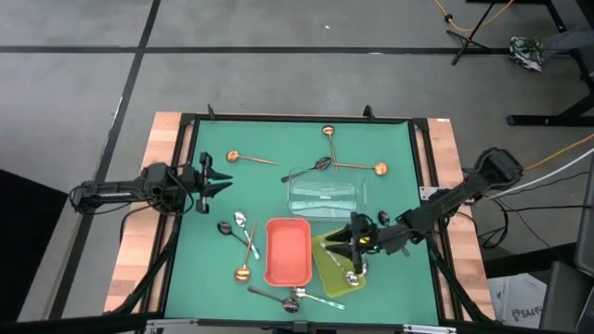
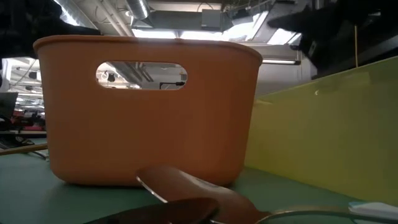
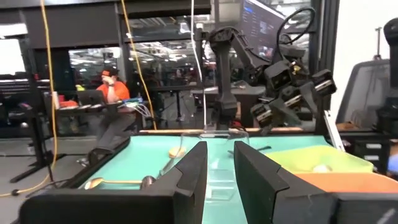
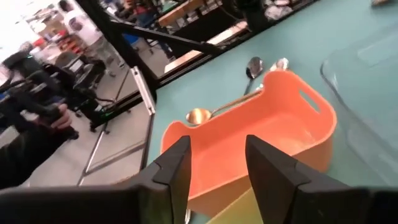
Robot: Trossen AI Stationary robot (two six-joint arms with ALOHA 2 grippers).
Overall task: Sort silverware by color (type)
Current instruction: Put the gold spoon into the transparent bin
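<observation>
The silverware lies scattered on the green mat. Copper spoons (image 1: 251, 159) (image 1: 327, 134) (image 1: 376, 168) and a black spoon (image 1: 320, 165) lie at the far side. A black spoon (image 1: 225, 228), a silver one (image 1: 241, 221) and a copper one (image 1: 243, 269) lie left of the red tray (image 1: 288, 250). One silver spoon (image 1: 353, 276) lies in the yellow-green tray (image 1: 327, 278). My right gripper (image 1: 339, 243) (image 4: 217, 155) hangs open above that tray's far end, nothing between its fingers. At the mat's left edge my left gripper (image 1: 225, 181) (image 3: 221, 155) waits, open and empty.
A clear tray (image 1: 325, 193) stands just beyond the red and yellow-green ones. A black spoon (image 1: 269, 297) and silver pieces (image 1: 302, 297) lie by the near edge. In the low view the red tray's end wall (image 2: 146, 124) fills the front, with a silver spoon (image 2: 186, 186) and a black one before it.
</observation>
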